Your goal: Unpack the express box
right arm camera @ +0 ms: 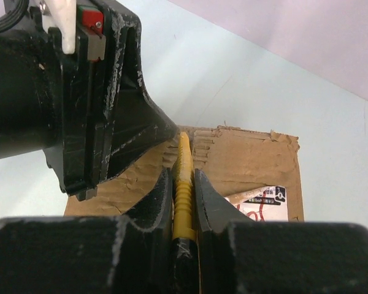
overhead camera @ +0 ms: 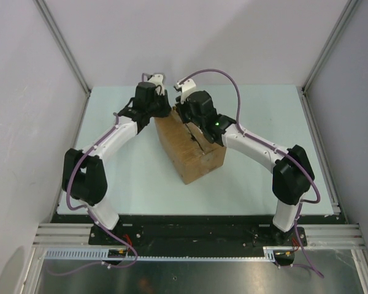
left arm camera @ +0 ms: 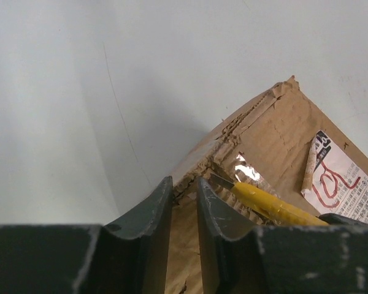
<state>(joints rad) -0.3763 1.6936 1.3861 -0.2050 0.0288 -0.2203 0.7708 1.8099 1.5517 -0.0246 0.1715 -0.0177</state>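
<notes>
Top external: box (overhead camera: 193, 153) mid-frame on table (overhead camera: 264, 122), between both arms | right gripper (right arm camera: 183, 180) clamped on yellow knife (right arm camera: 183, 153) | left gripper (left arm camera: 183, 187) narrow over box edge — grip unclear | risk: blade (left arm camera: 221, 181) just beside left gripper — a slip could gouge it or the contents.

express box (left arm camera: 282, 128): matt corrugated cardboard, rough torn edges (tape patch (left arm camera: 248, 173) glossy) | utility knife (right arm camera: 183, 184): ribbed yellow plastic

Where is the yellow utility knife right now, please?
The yellow utility knife is clamped in the right gripper, over the top of the express box; in the left wrist view its blade tip reaches the box's torn edge beside the left gripper.
</notes>
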